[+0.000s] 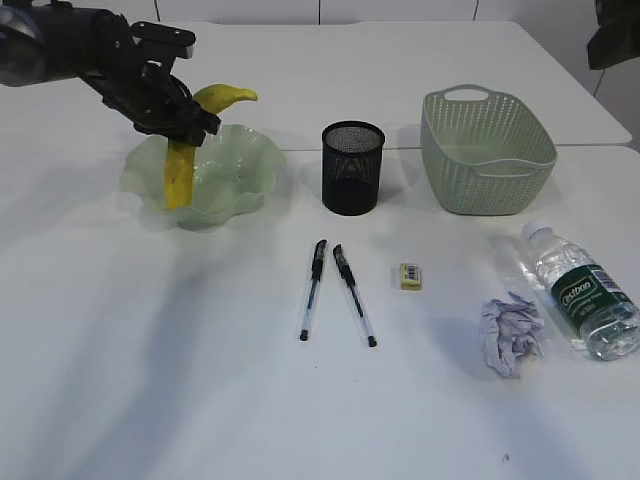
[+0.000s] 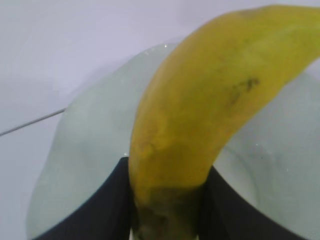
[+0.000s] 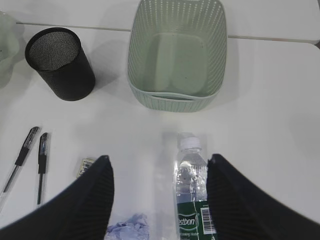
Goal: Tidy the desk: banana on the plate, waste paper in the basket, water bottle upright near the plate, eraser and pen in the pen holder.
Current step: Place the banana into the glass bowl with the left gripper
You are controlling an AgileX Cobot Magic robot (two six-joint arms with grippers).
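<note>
Left gripper (image 1: 185, 125), upper left of the exterior frame: I see it clamped on the banana (image 1: 180, 170), whose lower end dips into the plate (image 1: 250, 165) while the tip sticks up past the far rim. In the left wrist view the banana (image 2: 200, 115) sits between the two dark fingers (image 2: 100, 210) over the plate's pale green floor (image 2: 85, 150).

Right gripper (image 3: 160, 195): I read it as spread wide and holding nothing, hanging above the lying water bottle (image 3: 192, 185).

Nearest the bottom of the exterior frame, lower right: waste paper (image 1: 512, 335), with the water bottle (image 1: 582, 292) on its side just right of it. Centre: two pens (image 1: 312, 288) (image 1: 354, 295) flat on the desk (image 1: 150, 380), the eraser (image 1: 410, 276) to their right. Farther back: pen holder (image 1: 353, 167) upright at centre, basket (image 1: 485, 150) to its right.
</note>
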